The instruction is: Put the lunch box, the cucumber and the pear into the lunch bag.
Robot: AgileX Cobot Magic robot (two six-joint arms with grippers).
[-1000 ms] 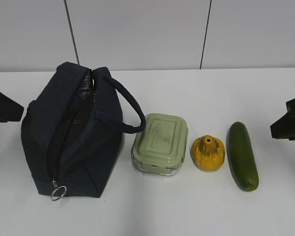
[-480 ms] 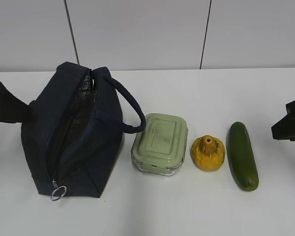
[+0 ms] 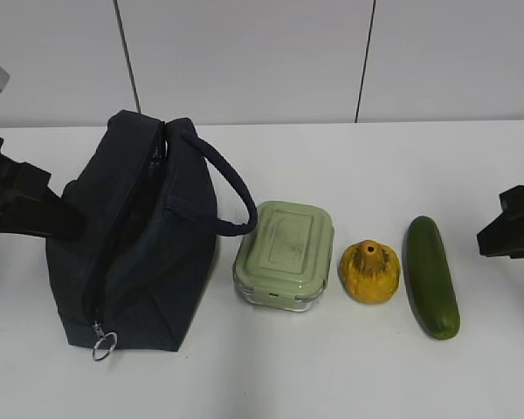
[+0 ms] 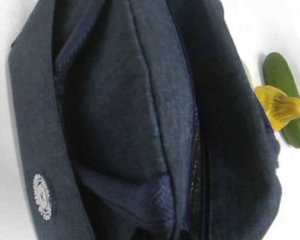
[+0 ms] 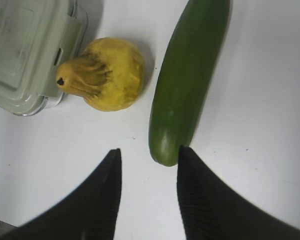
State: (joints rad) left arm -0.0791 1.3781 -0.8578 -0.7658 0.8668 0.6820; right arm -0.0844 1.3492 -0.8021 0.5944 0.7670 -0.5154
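The navy lunch bag (image 3: 140,244) stands at the left, its top zipper undone and the mouth squeezed to a narrow slit. My left gripper (image 3: 65,223) presses into the bag's left side. In the left wrist view the bag's fabric (image 4: 115,100) fills the frame and a fold bunches where the jaws sit, so it looks shut on the cloth. To the bag's right lie the sage-lidded lunch box (image 3: 285,253), the yellow pear (image 3: 369,271) and the cucumber (image 3: 431,277). My right gripper (image 5: 149,152) hangs open at the near end of the cucumber (image 5: 190,75), holding nothing.
The bag's looped handle (image 3: 231,188) arches toward the lunch box. A metal ring pull (image 3: 104,344) hangs at the bag's front end. The white table (image 3: 332,367) meets a grey wall behind. The pear (image 5: 107,75) rests close beside the lunch box (image 5: 25,50).
My left arm has come in from the left edge against the bag's side, and the bag's mouth has narrowed. The right arm has barely shifted.
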